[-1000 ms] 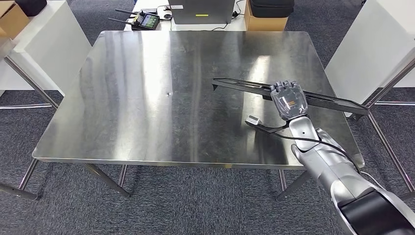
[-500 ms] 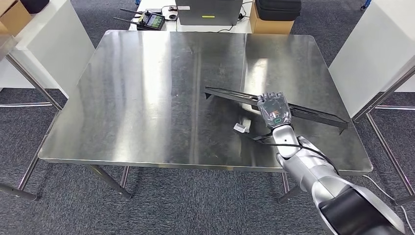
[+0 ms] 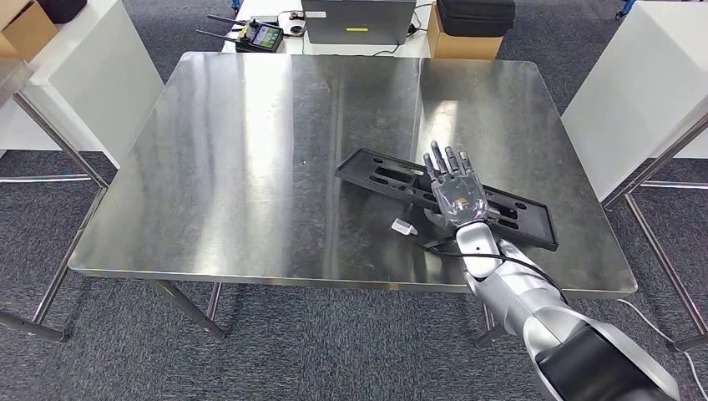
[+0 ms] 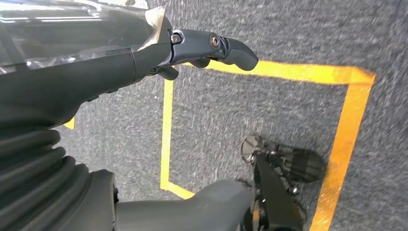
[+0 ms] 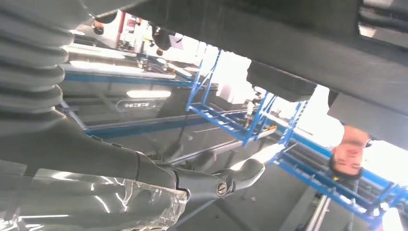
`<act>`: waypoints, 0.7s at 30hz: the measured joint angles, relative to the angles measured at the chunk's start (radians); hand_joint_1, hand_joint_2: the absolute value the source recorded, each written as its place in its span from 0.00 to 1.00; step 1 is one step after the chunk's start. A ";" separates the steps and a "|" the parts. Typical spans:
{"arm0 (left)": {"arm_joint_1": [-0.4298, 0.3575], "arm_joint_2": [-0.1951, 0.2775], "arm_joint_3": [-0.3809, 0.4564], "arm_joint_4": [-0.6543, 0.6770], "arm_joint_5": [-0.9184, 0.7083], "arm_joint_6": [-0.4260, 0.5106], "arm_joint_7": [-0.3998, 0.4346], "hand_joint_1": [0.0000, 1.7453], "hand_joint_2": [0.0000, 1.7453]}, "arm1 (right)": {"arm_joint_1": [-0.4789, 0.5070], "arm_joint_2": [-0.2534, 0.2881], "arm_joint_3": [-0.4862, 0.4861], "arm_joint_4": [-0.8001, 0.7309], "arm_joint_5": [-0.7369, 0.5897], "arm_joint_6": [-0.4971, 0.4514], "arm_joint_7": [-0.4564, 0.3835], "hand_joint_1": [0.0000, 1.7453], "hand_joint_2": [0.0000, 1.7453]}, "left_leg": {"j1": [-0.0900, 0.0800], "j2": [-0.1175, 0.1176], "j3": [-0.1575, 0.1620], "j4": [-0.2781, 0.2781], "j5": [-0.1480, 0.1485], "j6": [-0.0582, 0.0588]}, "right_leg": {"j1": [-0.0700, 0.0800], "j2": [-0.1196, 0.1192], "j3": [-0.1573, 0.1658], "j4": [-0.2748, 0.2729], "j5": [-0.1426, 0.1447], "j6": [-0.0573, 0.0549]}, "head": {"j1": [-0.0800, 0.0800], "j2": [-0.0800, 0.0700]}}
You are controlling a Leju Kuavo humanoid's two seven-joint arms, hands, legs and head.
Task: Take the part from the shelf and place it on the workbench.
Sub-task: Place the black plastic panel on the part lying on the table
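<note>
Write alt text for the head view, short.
The robot's right hand, fingers spread, hovers over or rests on a long black slotted plastic part lying flat on the steel workbench. A small white-ended wrist camera juts out beside it.

We see our left hand (image 4: 159,57) hanging over grey carpet (image 4: 269,110), its dark fingers open with nothing in them. Yellow tape (image 4: 337,139) marks a box on the carpet below the hand.
</note>
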 joint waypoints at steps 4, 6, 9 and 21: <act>0.000 0.000 0.000 0.000 -0.005 -0.014 0.008 0.00 0.00 | 0.041 0.034 -0.167 -0.016 -0.340 0.060 -0.311 0.00 0.00 | 0.000 0.000 0.000 0.000 0.000 0.000 | 0.000 0.000 0.000 0.000 0.000 0.000 | 0.000 0.000; 0.000 0.000 0.000 0.000 -0.005 -0.017 0.009 0.00 0.00 | 0.056 0.058 -0.277 -0.017 -0.456 0.085 -0.406 0.00 0.00 | 0.001 0.000 0.000 0.000 0.000 0.000 | -0.001 0.000 -0.001 0.000 0.000 0.000 | 0.000 0.000; 0.000 0.000 0.000 0.000 -0.005 -0.018 0.010 0.00 0.00 | 0.064 0.077 -0.367 -0.019 -0.473 0.093 -0.429 0.00 0.00 | 0.002 0.000 0.000 0.000 0.000 0.000 | -0.002 -0.002 -0.001 0.000 0.000 0.000 | 0.000 0.000; 0.000 0.000 0.003 0.000 0.004 -0.015 0.016 0.00 0.00 | 0.104 0.133 -0.584 -0.048 -0.513 0.306 -0.569 0.00 1.00 | 0.002 0.000 0.001 0.000 0.000 0.000 | -0.002 -0.001 -0.001 0.000 0.000 0.000 | 0.000 0.000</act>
